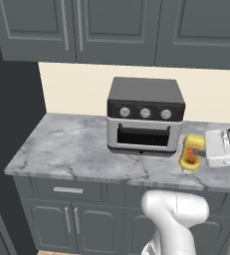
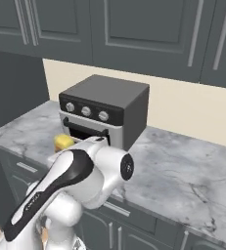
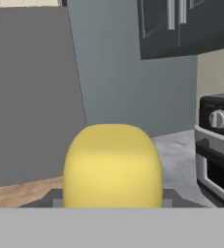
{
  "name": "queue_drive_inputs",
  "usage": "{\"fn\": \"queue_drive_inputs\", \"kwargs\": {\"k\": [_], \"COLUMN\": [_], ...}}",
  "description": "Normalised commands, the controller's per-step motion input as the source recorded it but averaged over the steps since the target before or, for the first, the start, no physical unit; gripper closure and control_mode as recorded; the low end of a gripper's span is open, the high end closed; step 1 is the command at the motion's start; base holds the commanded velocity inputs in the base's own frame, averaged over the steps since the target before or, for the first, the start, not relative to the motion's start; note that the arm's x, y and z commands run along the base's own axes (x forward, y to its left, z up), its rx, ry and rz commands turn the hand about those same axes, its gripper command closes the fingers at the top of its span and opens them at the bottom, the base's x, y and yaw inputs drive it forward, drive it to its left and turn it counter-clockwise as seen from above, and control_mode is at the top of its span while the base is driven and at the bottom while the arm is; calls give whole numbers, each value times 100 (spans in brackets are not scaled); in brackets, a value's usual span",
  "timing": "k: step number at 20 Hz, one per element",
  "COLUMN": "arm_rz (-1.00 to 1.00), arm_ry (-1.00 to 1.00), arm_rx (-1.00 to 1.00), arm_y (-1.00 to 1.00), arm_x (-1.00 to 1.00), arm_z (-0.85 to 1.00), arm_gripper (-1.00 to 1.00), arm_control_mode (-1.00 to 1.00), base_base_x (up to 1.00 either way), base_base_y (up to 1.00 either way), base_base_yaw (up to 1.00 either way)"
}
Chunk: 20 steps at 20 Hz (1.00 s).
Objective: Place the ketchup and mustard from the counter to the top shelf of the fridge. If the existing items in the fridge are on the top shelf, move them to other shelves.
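Right up against the hand camera sits the mustard (image 3: 113,164), its rounded yellow body taking up the middle of that view, low between where the gripper's tips would rise. From the left base view the gripper (image 1: 202,152) reaches in sideways from the right, and the mustard (image 1: 191,154) is upright at its front end, held in the air and appearing just to the right of the toaster oven (image 1: 145,117). Dark fingers sit on either side of the bottle, so the gripper looks clamped on the mustard, which is lifted clear of the marbled top. From the right base view a bit of yellow (image 2: 64,142) peeks out behind the white arm, beside the oven's door.
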Motion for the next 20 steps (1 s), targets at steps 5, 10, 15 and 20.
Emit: {"fn": "queue_drive_inputs", "kwargs": {"k": [5,10,15,20], "arm_rz": [-11,-7,0,0], "arm_ry": [-3,-11,0,0], "arm_rx": [0,0,0,0], "arm_y": [-25,-4,0,0], "arm_x": [-61,-36,0,0], "arm_z": [53,2,0,0], "arm_gripper": [100,100,100,100], "arm_control_mode": [-100,100,100,100], "base_base_x": [0,-30,-32,0], "base_base_y": [0,-8,0,2], "base_base_yaw": [0,-23,-82,-99]}}
